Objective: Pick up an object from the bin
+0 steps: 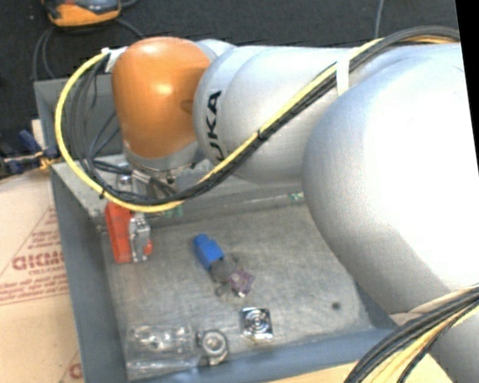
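Item: orange-red block, found upright against the left wall of the bin near its far corner, just beside the gripper, whose state cannot be told; it is judged light, rigid and smooth, best gripped across its narrow flat sides

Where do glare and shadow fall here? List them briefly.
Camera view: glare on the arm's white shell and orange cover; shadow beneath the wrist in the bin's far-left corner; the clear bag and square metal piece by the near wall glint.
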Tool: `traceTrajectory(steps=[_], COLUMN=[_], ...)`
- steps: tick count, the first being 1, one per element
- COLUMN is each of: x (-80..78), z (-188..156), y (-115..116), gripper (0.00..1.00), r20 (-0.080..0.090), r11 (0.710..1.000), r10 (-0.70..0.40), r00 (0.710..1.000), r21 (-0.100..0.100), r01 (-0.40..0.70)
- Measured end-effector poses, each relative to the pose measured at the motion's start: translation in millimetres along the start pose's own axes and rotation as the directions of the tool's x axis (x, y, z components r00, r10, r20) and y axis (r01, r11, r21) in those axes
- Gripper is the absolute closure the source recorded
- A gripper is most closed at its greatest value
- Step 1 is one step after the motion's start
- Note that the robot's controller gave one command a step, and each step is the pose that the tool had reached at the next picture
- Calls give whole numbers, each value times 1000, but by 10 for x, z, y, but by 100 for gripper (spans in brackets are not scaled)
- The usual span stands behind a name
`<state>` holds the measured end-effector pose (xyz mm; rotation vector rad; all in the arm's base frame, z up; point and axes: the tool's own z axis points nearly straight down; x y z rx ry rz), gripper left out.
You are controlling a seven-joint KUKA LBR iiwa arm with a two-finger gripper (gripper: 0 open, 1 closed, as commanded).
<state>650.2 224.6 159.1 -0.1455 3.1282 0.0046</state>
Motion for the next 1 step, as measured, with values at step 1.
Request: traceTrajectory(steps=[1], x=[-26], z=[-847], y=[-32], gripper=[100], r20=[4], r11=[999], r10=[-40], r00=[999], r21=[1], r01=[40])
